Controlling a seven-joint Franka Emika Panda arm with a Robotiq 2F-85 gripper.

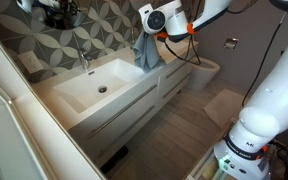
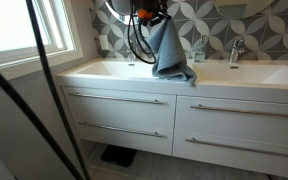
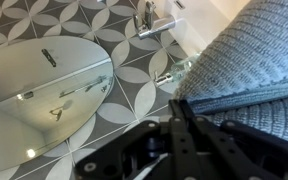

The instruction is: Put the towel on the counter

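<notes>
Exterior view: your gripper [image 2: 150,16] clamped on towel [image 2: 167,50] top; towel hangs, lower end touching counter [image 2: 104,74]; faucet [image 2: 235,50] at towel's 3 o'clock.

In an exterior view the camera is looking down from high up along the counter [image 1: 59,97]; in an exterior view it is sitting low and near, facing the drawers [image 2: 119,110] head-on. Both are sharing the counter and towel [image 1: 146,52]. The wrist view is peering past the towel, very close, at the tiled wall [image 3: 134,75] and mirror [image 3: 34,90].
</notes>
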